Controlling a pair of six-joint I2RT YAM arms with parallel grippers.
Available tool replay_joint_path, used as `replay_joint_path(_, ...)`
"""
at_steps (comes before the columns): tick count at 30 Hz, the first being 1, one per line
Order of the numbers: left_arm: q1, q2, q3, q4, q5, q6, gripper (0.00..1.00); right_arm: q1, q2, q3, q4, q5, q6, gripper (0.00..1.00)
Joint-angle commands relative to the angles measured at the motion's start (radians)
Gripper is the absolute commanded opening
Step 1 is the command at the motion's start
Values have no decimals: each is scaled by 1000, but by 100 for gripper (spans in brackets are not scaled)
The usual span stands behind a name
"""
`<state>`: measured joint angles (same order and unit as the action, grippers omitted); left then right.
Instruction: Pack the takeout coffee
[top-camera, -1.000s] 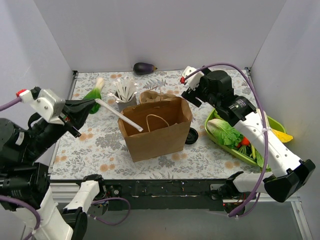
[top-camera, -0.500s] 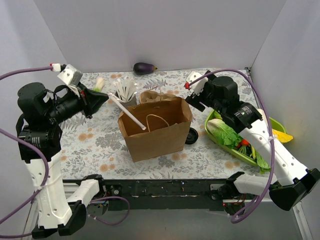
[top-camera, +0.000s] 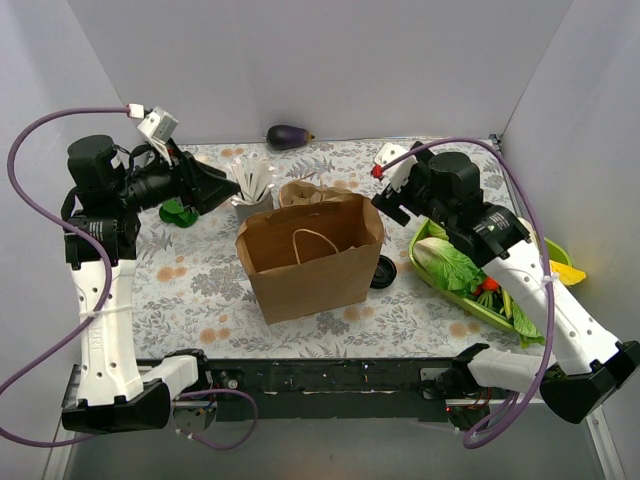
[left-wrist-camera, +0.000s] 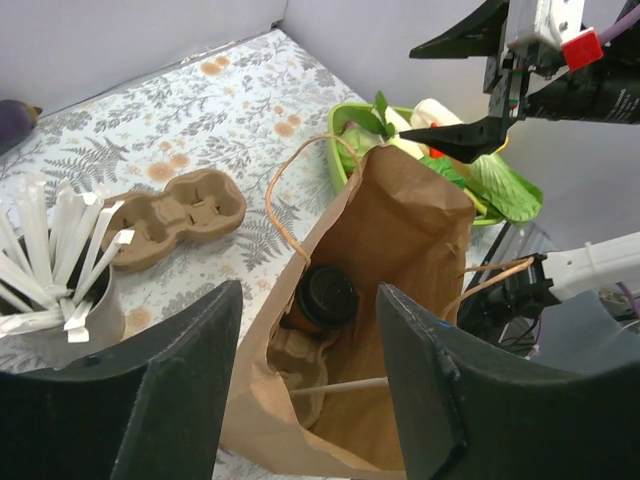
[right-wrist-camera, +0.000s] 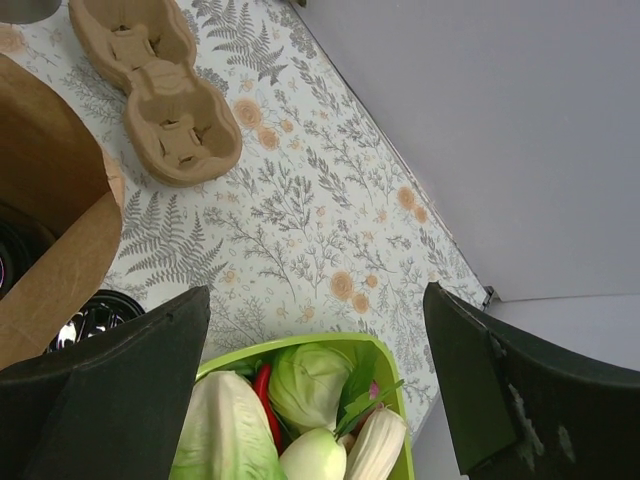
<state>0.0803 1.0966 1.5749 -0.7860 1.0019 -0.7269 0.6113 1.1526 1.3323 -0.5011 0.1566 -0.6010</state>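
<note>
Holds left jaws and right jaws apart, empty. Could tip the takeout coffee (left-wrist-camera: 325, 297), seemingly lidded, inside the paper bag (left-wrist-camera: 400, 250) by catching its rim or nudging the stick (left-wrist-camera: 340, 385).

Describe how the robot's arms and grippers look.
The left arm and right arm have white links, black joints, a looping purple cable and a small red tag near the wrist. The left gripper and right gripper each have two black wedge-shaped fingers.

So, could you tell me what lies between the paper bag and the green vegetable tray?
A round black lid lies there, seen in the top and right wrist views.
</note>
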Motion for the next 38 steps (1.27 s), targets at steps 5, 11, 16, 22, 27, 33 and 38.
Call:
replay_joint_path(5, -1, 12, 148, 127, -52, -89, 75, -2, 55, 232, -258, -75, 85, 98)
replay_joint_path(11, 1, 10, 214, 34, -226, 15, 98, -1, 62, 331, -398, -16, 208, 98)
replay_joint_path(16, 1, -55, 107, -6, -431, 40, 98, -1, 55, 360, -444, 190, 346, 98)
replay_joint_path(22, 1, -52, 16, 47, -589, -14, 98, -1, 56, 392, -430, 307, 422, 98)
replay_joint_path(27, 1, 70, 86, 73, -647, 17, 98, -1, 87, 407, -312, 281, 409, 98)
replay_joint_path(33, 1, 117, 67, 175, -735, 92, 98, -1, 197, 497, -110, 233, 419, 98)
replay_joint_path(38, 1, 131, 30, 251, -756, 84, 98, -1, 343, 702, -31, 297, 366, 98)
